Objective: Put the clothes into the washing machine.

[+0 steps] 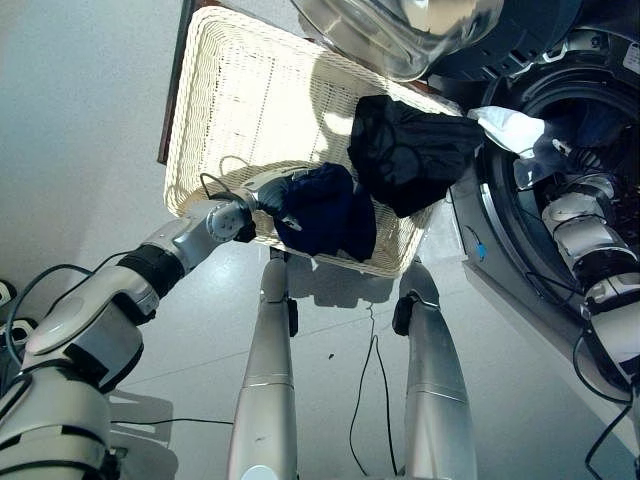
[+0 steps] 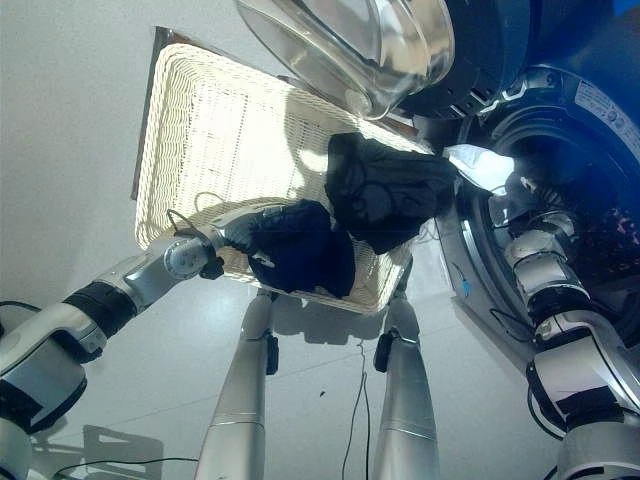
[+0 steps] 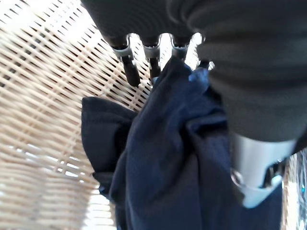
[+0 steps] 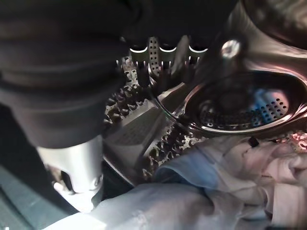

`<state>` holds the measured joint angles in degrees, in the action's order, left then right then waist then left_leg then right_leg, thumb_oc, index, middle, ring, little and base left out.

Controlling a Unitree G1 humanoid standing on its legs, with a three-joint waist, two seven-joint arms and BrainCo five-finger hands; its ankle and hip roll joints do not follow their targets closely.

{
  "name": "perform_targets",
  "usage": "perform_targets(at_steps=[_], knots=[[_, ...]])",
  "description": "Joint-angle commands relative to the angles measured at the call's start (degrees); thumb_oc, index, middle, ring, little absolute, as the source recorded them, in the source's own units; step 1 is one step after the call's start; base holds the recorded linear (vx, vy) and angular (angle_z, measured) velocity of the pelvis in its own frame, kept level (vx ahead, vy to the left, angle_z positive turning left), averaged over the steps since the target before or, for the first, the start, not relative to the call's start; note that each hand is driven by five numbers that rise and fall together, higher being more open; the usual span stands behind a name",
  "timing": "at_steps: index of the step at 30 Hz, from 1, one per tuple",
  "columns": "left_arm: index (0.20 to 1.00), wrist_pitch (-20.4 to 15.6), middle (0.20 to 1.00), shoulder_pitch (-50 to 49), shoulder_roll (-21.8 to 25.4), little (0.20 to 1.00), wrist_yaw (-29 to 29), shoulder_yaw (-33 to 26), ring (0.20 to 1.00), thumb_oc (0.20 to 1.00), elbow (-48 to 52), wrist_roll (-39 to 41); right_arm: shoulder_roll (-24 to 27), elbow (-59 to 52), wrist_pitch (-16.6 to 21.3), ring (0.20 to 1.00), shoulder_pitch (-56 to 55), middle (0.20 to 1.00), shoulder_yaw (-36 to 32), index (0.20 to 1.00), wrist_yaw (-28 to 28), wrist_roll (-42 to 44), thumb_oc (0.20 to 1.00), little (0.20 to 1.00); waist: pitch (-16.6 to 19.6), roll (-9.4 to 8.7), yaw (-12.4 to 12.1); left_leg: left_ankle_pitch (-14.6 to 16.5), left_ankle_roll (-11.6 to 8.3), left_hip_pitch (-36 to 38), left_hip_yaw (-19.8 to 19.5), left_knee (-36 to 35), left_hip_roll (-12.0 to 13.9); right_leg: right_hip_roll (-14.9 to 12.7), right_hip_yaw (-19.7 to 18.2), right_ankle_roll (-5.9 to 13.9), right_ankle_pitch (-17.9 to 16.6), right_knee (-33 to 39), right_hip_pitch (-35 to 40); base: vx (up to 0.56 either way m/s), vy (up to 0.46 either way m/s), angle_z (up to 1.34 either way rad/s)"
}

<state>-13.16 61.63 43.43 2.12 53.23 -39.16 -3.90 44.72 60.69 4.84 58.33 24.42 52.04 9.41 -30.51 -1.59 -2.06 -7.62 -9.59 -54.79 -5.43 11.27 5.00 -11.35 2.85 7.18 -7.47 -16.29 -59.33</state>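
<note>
Left robot hand (image 3: 158, 67) is open at the navy cloth (image 1: 325, 212) at the basket's (image 1: 230, 100) near edge; right robot hand (image 4: 158, 67), fingers loose, sits inside the drum (image 4: 249, 103) over pale clothes (image 4: 201, 191).

The wicker basket (image 1: 215, 120) fills the upper centre of the frame, the washing machine (image 1: 560, 130) at the right edge. Two garments (image 1: 325, 210) (image 1: 410, 150) lie on the basket's lower-right rim — one draped toward the drum opening, where pale cloth (image 1: 510, 128) hangs.
</note>
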Motion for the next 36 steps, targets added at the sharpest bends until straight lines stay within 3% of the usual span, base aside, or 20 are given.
perform_targets(at_steps=[1, 5, 6, 8, 17, 26, 27, 28, 29, 36], knots=[[1.000, 2.57, 1.000, -4.70, -6.01, 1.000, 2.23, 3.26, 1.000, 1.000, -5.21, -5.61, 1.88, -2.65, 1.40, 1.000, 1.34, 1.000, 1.09, 1.000, 3.32, -1.82, 1.000, 1.000, 0.72, 1.70, 3.37, 1.60, 6.38, -3.14, 2.94, 3.49, -3.73, 4.55, 3.09, 0.70, -3.85, 2.09, 0.19, 0.00, 0.000, 0.00], [1.000, 2.15, 1.000, -5.23, -7.99, 1.000, -0.56, 3.18, 1.000, 1.000, -7.46, -7.53, 0.97, -3.36, 1.18, 1.000, 1.47, 1.000, 1.43, 1.000, 4.12, -1.67, 1.000, 1.000, 0.72, 1.15, 3.57, 1.76, 6.39, -3.34, 2.93, 3.65, -3.72, 4.70, 3.15, 0.71, -3.86, 2.20, 0.13, 0.00, 0.000, 0.00], [0.871, 1.89, 0.871, -5.40, -8.27, 0.871, -1.81, 3.39, 0.871, 0.871, -7.81, -8.04, 0.75, -3.55, 1.09, 1.000, 1.42, 1.000, 1.46, 1.000, 4.27, -1.63, 1.000, 1.000, 0.72, 1.00, 3.64, 1.85, 6.38, -3.39, 2.80, 3.76, -3.77, 4.75, 3.09, 0.72, -3.95, 2.25, 0.10, 0.00, 0.000, 0.00], [0.200, 1.14, 0.200, -5.85, -8.86, 0.200, -3.83, 2.71, 0.200, 0.200, -9.01, -8.90, 0.60, -3.50, 0.83, 1.000, 1.88, 1.000, 1.68, 1.000, 4.25, -1.50, 1.000, 1.000, 0.72, 0.74, 3.63, 1.92, 6.42, -3.31, 2.73, 3.78, -3.79, 4.85, 3.14, 0.65, -3.98, 2.39, 0.25, 0.00, 0.000, 0.00], [0.200, 0.16, 0.200, -6.57, -9.89, 0.200, -10.85, 0.23, 0.200, 0.200, -10.87, -9.95, -0.04, -4.37, 0.29, 1.000, 1.20, 1.000, 1.46, 1.000, 5.04, -1.68, 1.000, 1.000, 0.72, 0.36, 3.63, 1.82, 6.45, -3.57, 2.59, 3.87, -3.90, 5.02, 3.05, 0.61, -3.90, 2.29, 0.14, 0.00, 0.000, 0.00], [0.200, -1.70, 0.200, -7.92, -9.76, 0.200, -14.88, -3.14, 0.200, 0.200, -10.27, -6.03, -0.12, -5.49, 0.20, 1.000, -0.32, 1.000, 0.65, 1.000, 5.59, -1.79, 1.000, 1.000, 0.72, 0.40, 3.26, 1.81, 6.50, -3.56, 2.31, 3.89, -4.13, 4.88, 3.38, 0.64, -3.81, 2.18, 0.21, 0.00, 0.000, 0.00], [0.489, -1.92, 0.489, -8.10, -9.63, 0.489, -15.18, -3.46, 0.489, 0.489, -10.00, -5.30, 0.02, -5.58, 0.21, 1.000, -0.46, 1.000, 0.62, 1.000, 5.57, -1.74, 1.000, 1.000, 0.72, 0.43, 3.23, 1.81, 6.50, -3.55, 2.28, 3.90, -4.14, 4.84, 3.41, 0.65, -3.80, 2.14, 0.19, 0.00, 0.000, 0.00], [0.583, -1.91, 0.583, -8.28, -9.55, 0.583, -15.34, -3.69, 0.583, 0.583, -9.73, -5.08, 0.12, -5.66, 0.28, 1.000, -0.66, 1.000, 0.56, 1.000, 5.58, -1.70, 1.000, 1.000, 0.72, 0.45, 3.20, 1.82, 6.50, -3.60, 2.24, 3.97, -4.16, 4.82, 3.42, 0.65, -3.78, 2.10, 0.16, 0.00, 0.000, 0.00], [1.000, -1.91, 1.000, -8.71, -9.52, 1.000, -15.17, -4.31, 1.000, 1.000, -9.23, -4.91, 0.28, -5.96, 0.22, 1.000, -1.01, 1.000, 0.35, 1.000, 5.66, -1.66, 1.000, 1.000, 0.72, 0.49, 3.14, 1.81, 6.47, -3.65, 2.21, 4.02, -4.17, 4.80, 3.47, 0.66, -3.76, 2.04, 0.12, 0.00, 0.000, 0.00], [1.000, -1.47, 1.000, -12.89, -5.59, 1.000, -14.35, -6.44, 1.000, 1.000, -0.41, -2.08, 2.46, -8.72, 0.21, 1.000, -5.00, 1.000, -2.75, 1.000, 5.51, -1.38, 1.000, 1.000, 0.72, 1.15, 2.39, 1.81, 6.59, -3.56, 1.89, 4.20, -4.54, 4.49, 4.03, 0.63, -3.67, 1.78, 0.30, 0.00, 0.000, 0.00]])
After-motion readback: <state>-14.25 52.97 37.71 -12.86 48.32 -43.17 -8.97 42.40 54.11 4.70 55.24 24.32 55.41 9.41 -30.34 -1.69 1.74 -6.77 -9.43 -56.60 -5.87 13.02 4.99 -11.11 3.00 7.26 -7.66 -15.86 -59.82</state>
